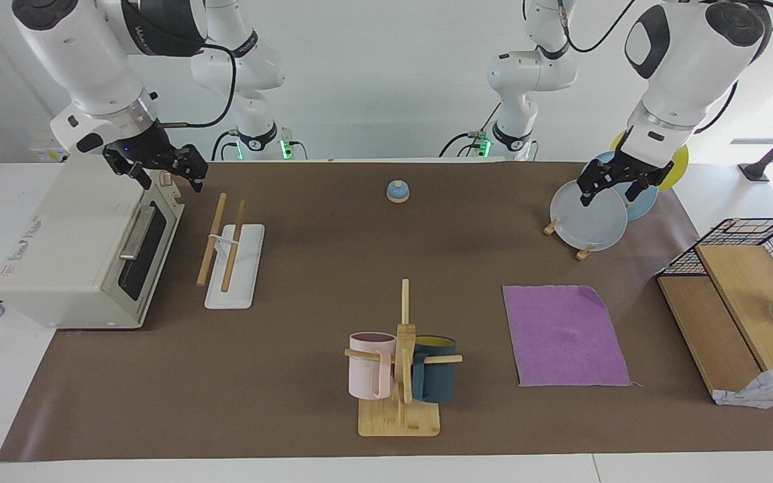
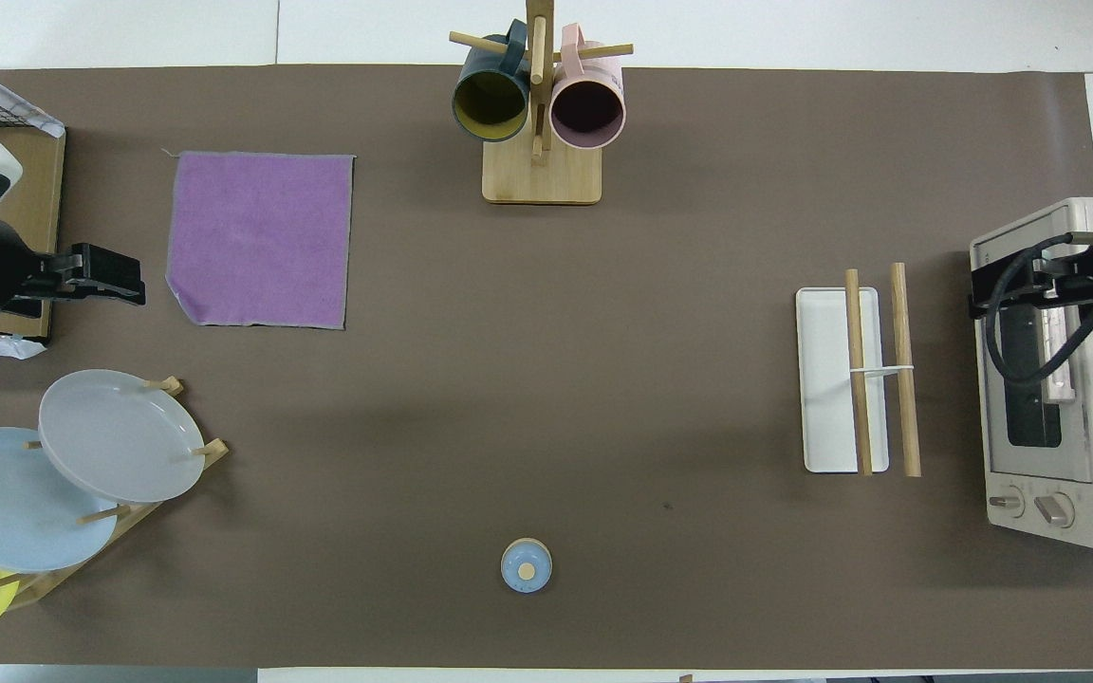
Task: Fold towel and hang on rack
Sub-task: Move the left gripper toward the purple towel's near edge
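Note:
The towel (image 1: 564, 335) lies flat on the brown mat, purple face up, toward the left arm's end; it also shows in the overhead view (image 2: 257, 237). One corner near the robots is slightly turned in. The rack (image 1: 229, 258), two wooden rods over a white base, stands toward the right arm's end beside the oven, and shows in the overhead view (image 2: 855, 379). My left gripper (image 1: 609, 196) is open and empty, up in the air beside the towel's edge (image 2: 140, 283). My right gripper (image 1: 170, 180) is open and empty over the oven's edge (image 2: 978, 289).
A mug tree (image 1: 400, 362) with a pink and a dark teal mug stands beside the towel. A plate stand with plates (image 1: 588, 221) is nearer the robots than the towel. A toaster oven (image 1: 84, 248), a small blue bell (image 1: 397, 191) and a wire basket with wooden boards (image 1: 735, 295) are also on the table.

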You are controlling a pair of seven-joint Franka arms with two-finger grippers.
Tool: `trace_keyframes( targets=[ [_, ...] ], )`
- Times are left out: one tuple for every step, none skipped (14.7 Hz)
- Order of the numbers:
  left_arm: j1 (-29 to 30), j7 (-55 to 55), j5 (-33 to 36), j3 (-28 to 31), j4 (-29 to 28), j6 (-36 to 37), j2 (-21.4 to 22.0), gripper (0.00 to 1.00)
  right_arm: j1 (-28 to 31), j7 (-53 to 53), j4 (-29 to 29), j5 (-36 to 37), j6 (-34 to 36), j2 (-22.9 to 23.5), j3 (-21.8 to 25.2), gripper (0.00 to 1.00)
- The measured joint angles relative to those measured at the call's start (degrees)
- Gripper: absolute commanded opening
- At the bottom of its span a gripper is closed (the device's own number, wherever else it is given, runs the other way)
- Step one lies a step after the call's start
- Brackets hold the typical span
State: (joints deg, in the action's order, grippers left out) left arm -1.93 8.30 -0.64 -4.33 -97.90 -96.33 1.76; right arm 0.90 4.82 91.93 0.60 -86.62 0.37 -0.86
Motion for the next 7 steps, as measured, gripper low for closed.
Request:
trace_keyframes(
  targets=[
    [0.08, 0.02, 0.0, 0.11, 0.0, -0.1, 0.0, 1.0, 0.0, 0.0, 0.0, 0.0, 0.0, 0.0, 0.0, 1.0],
    [0.29, 0.02, 0.0, 0.28, 0.0, -0.22, 0.0, 1.0, 0.0, 0.0, 0.0, 0.0, 0.0, 0.0, 0.0, 1.0],
    [0.75, 0.02, 0.0, 0.36, -0.03, -0.34, -0.02, 1.0, 0.0, 0.0, 0.0, 0.0, 0.0, 0.0, 0.0, 1.0],
    [1.28, 0.02, 0.0, 0.4, -0.05, -0.5, -0.06, 1.0, 0.0, 0.0, 0.0, 0.0, 0.0, 0.0, 0.0, 1.0],
    [1.75, 0.01, 0.0, 0.43, -0.06, -0.74, -0.11, 1.0, 0.0, 0.0, 0.0, 0.0, 0.0, 0.0, 0.0, 1.0],
    [2.09, 0.01, 0.0, 0.45, -0.09, -0.99, -0.19, 1.0, 0.0, 0.0, 0.0, 0.0, 0.0, 0.0, 0.0, 1.0],
    [2.36, 0.01, 0.0, 0.46, -0.16, -1.36, -0.42, 1.0, 0.0, 0.0, 0.0, 0.0, 0.0, 0.0, 0.0, 1.0]
  ],
)
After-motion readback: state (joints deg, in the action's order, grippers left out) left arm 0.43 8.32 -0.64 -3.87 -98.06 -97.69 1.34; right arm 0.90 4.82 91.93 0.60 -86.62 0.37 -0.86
